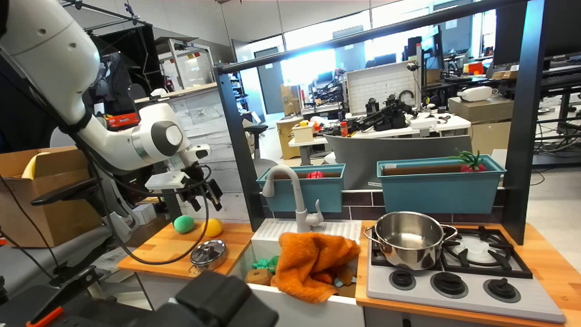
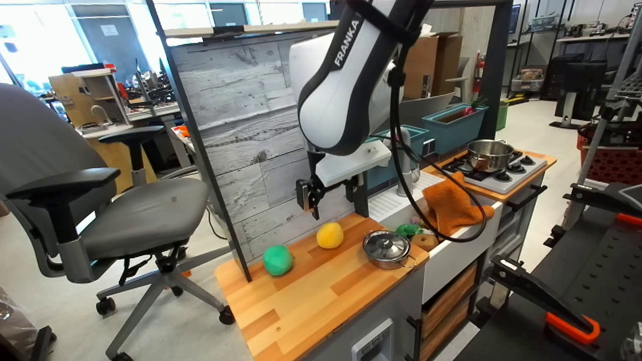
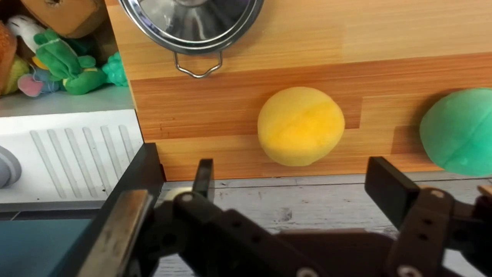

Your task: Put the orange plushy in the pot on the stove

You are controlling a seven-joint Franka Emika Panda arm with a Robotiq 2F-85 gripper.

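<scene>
A round yellow-orange plush ball (image 1: 212, 227) lies on the wooden counter; it also shows in an exterior view (image 2: 330, 235) and the wrist view (image 3: 301, 126). No other plush is clearly orange; an orange cloth (image 1: 313, 259) drapes over the sink. The steel pot (image 1: 411, 238) stands uncovered on the stove (image 1: 422, 293); its visible inside is bare. It also shows in an exterior view (image 2: 489, 156). My gripper (image 1: 206, 204) hangs above the counter near the yellow-orange ball, apart from it. In the wrist view the gripper (image 3: 290, 169) is open, with nothing between its fingers.
A green plush ball (image 2: 277, 259) and a small lidded pot (image 2: 386, 249) stand on the same counter (image 2: 301, 301). The sink (image 1: 317, 313) holds several toys. A tall faucet (image 1: 297, 200), teal planters (image 1: 440, 190) and dark frame posts (image 1: 529, 122) stand behind.
</scene>
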